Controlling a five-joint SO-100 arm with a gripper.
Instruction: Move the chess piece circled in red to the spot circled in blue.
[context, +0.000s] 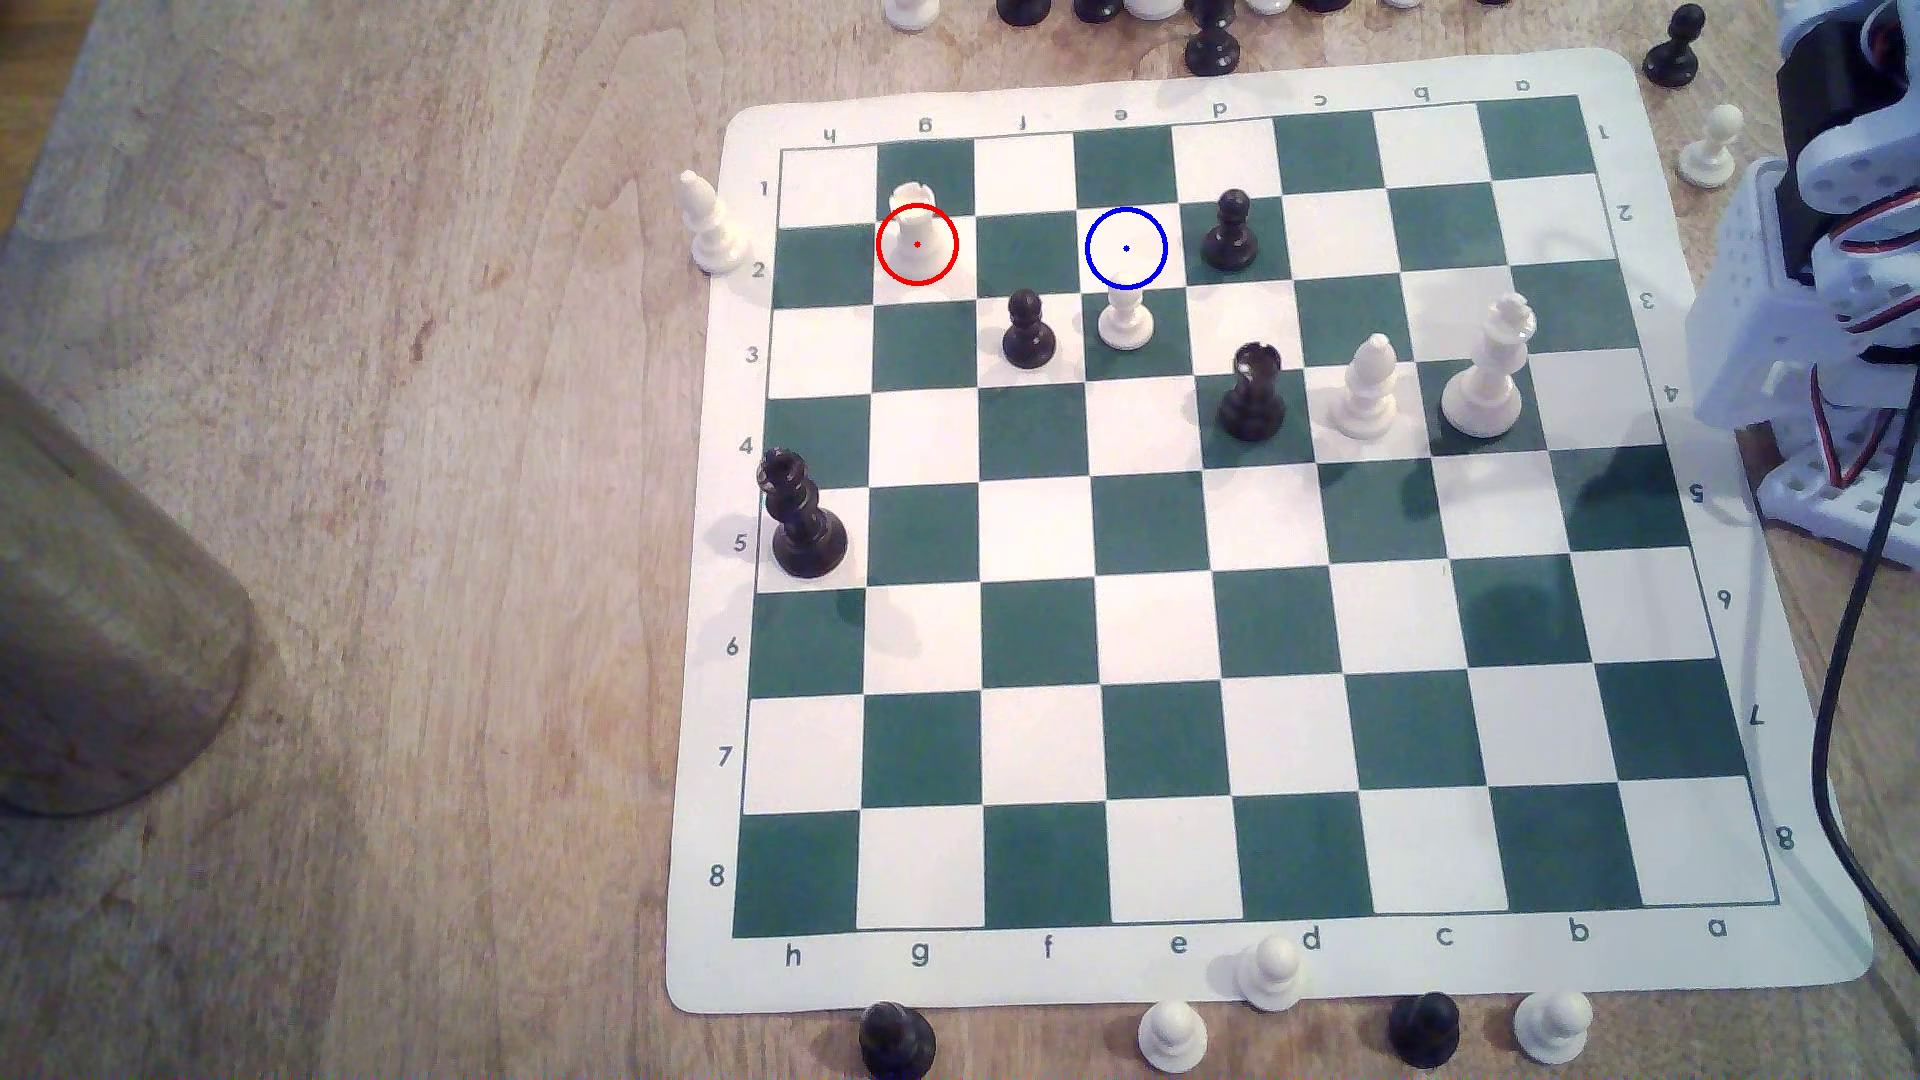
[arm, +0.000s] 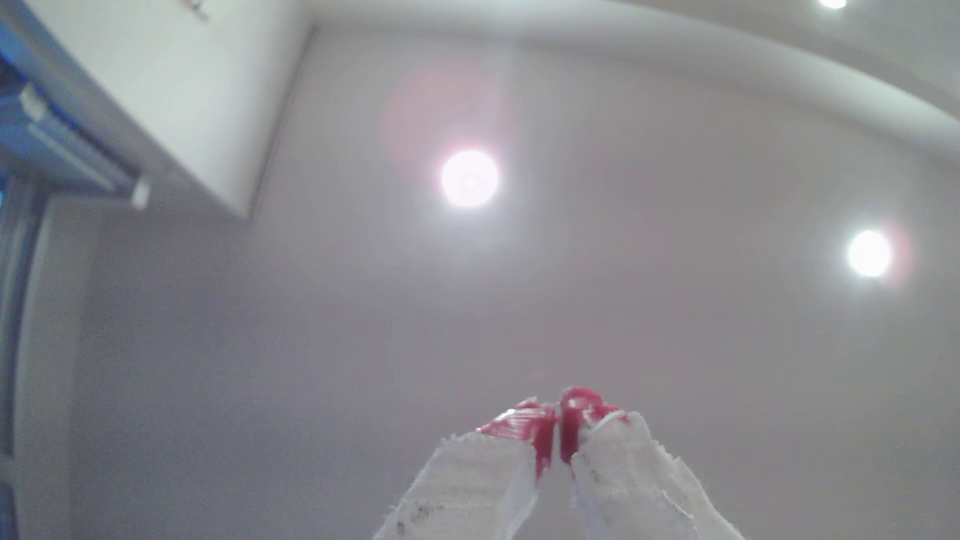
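The white rook (context: 914, 231), a stout cream tower with a notched crown, stands inside the red ring on a white square near the board's far left corner in the exterior view. Two squares to its right in that view lies the blue-ringed white square (context: 1126, 248), bare, with a blue centre dot. A white pawn (context: 1125, 318) stands just in front of that square and a black pawn (context: 1231, 233) beside it. My arm (context: 1839, 260) is folded at the exterior view's right edge, far from the rook. In the wrist view my gripper (arm: 558, 426) points at the ceiling, its red-tipped white fingers (arm: 519, 423) pressed together, holding nothing.
On the green-and-white board (context: 1247, 748) also stand a black pawn (context: 1029, 330), black rook (context: 1251, 393), white bishop (context: 1366, 387), white queen (context: 1491, 366) and black king (context: 802, 515). Captured pieces line the board's far and near edges. A black cable (context: 1844, 675) runs down the right.
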